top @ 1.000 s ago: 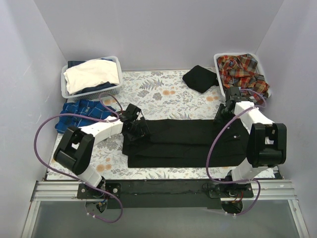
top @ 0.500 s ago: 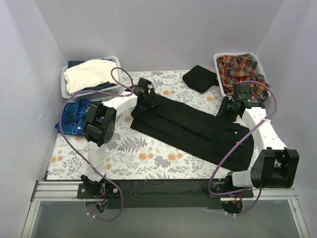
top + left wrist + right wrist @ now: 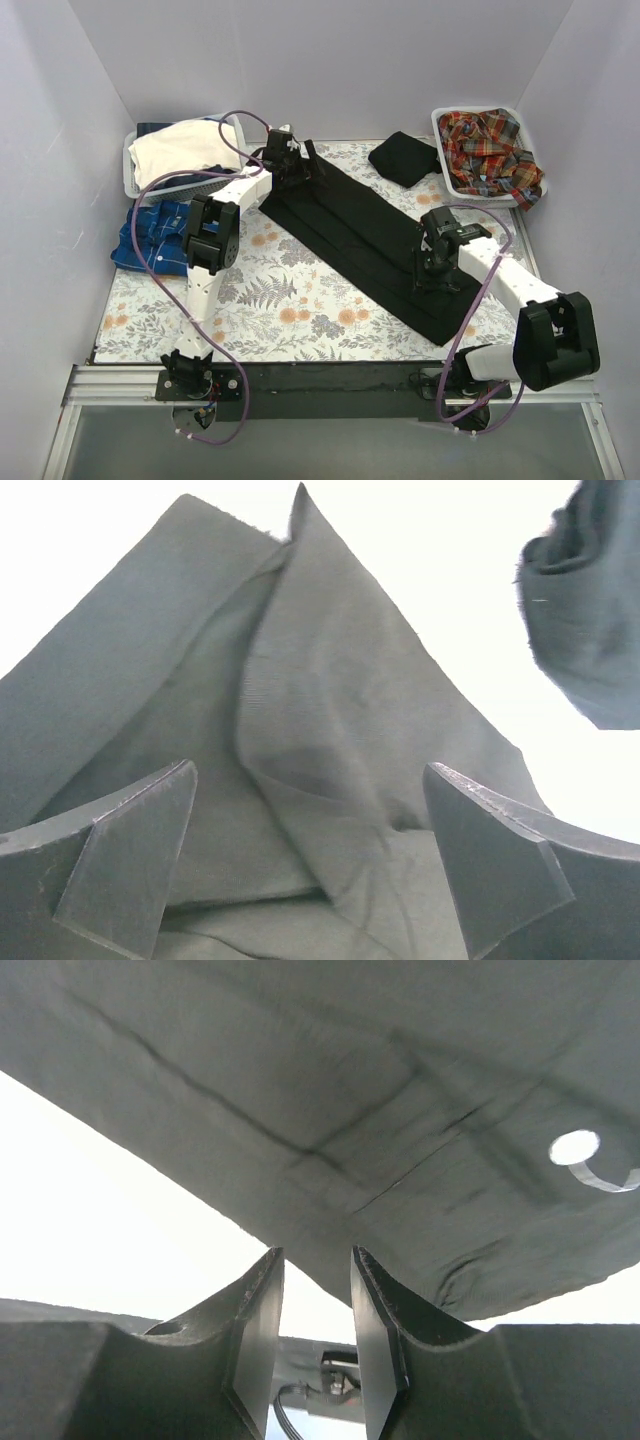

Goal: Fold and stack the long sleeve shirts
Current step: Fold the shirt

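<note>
A pair of plain black trousers (image 3: 370, 235), folded into a long strip, lies diagonally on the floral table from back left to front right. My left gripper (image 3: 290, 168) is at its back-left end; in the left wrist view (image 3: 308, 770) its jaws stand wide open with the black cloth (image 3: 330, 700) lying flat beneath them. My right gripper (image 3: 433, 268) is over the strip's front-right part; in the right wrist view (image 3: 316, 1255) its jaws stand a narrow gap apart with nothing between them, the cloth's edge (image 3: 330, 1110) just past the tips. A blue-and-white checked shirt (image 3: 150, 235) lies crumpled at the left. Red-orange plaid shirts (image 3: 490, 145) fill a basket.
A white basket (image 3: 441, 125) at the back right holds the plaid shirts. Another basket (image 3: 132, 185) at the back left holds white cloth (image 3: 185, 150). A small folded black cloth (image 3: 403, 157) lies at the back, beside the right basket. Walls close in on three sides.
The black trousers swung from lying across the near table to a diagonal. My left gripper moved to the back left, my right gripper came nearer and inward.
</note>
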